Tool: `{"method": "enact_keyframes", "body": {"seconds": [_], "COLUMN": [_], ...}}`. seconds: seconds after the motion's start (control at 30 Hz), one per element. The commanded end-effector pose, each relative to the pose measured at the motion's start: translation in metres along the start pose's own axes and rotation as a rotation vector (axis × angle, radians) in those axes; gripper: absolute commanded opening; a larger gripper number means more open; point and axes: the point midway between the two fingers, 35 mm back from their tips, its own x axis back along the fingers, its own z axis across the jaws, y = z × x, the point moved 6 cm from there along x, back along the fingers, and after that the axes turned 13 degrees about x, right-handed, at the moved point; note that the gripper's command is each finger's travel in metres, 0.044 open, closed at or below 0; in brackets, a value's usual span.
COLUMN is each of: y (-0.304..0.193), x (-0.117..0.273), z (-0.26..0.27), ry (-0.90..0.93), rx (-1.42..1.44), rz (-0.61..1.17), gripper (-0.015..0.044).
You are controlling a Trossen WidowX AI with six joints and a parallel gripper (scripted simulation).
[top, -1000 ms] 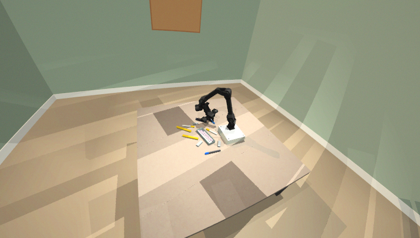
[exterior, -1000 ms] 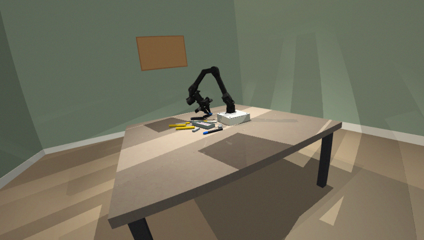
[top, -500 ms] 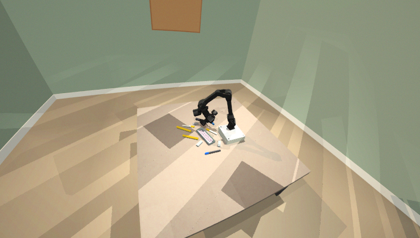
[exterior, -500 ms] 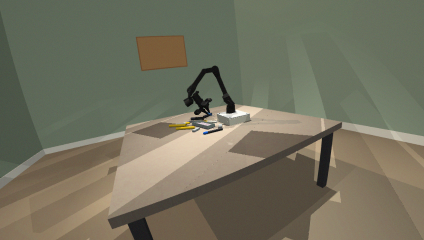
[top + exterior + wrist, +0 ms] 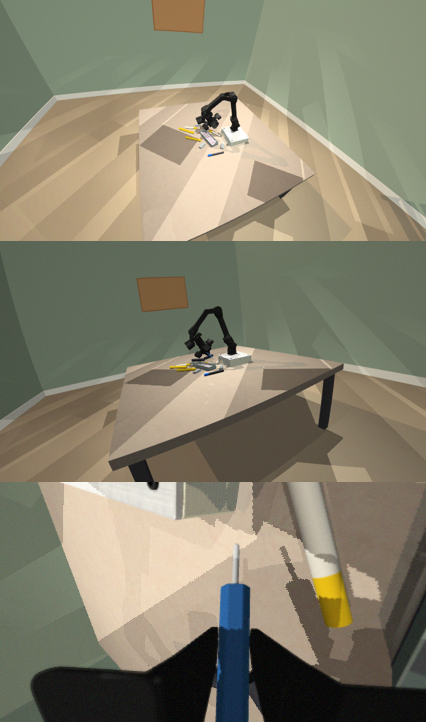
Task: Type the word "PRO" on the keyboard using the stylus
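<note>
My gripper (image 5: 234, 634) (image 5: 208, 353) is shut on the blue stylus (image 5: 235, 607). The stylus's thin pale tip points forward past the fingers, above the desk, touching no key. The keyboard (image 5: 208, 137) (image 5: 204, 365), grey with pale pink keys, lies on the desk in front of the arm. The gripper hangs above the desk on the keyboard's far side in the top view. In the wrist view only a grey-green edge of what looks like the keyboard shows at the far right. The key letters are too small to read.
A white and yellow pen (image 5: 325, 562) (image 5: 214, 133) lies between the keyboard and the white base (image 5: 235, 136) (image 5: 234, 359). Yellow sticks (image 5: 186, 130) (image 5: 193, 138), small grey blocks (image 5: 202, 145) (image 5: 222, 145) and a black pen with a blue end (image 5: 215, 153) (image 5: 214, 372) lie around the keyboard.
</note>
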Motion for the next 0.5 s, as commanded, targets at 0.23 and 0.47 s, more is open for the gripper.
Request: {"method": "enact_keyframes", "body": {"seconds": [0.23, 0.47], "y": [0.026, 0.043], "x": [0.014, 0.024], "z": [-0.012, -0.02], "ry": [0.047, 0.04], "rx": [-0.062, -0.106], "rz": [0.203, 0.349], "gripper": [0.0, 0.0]}}
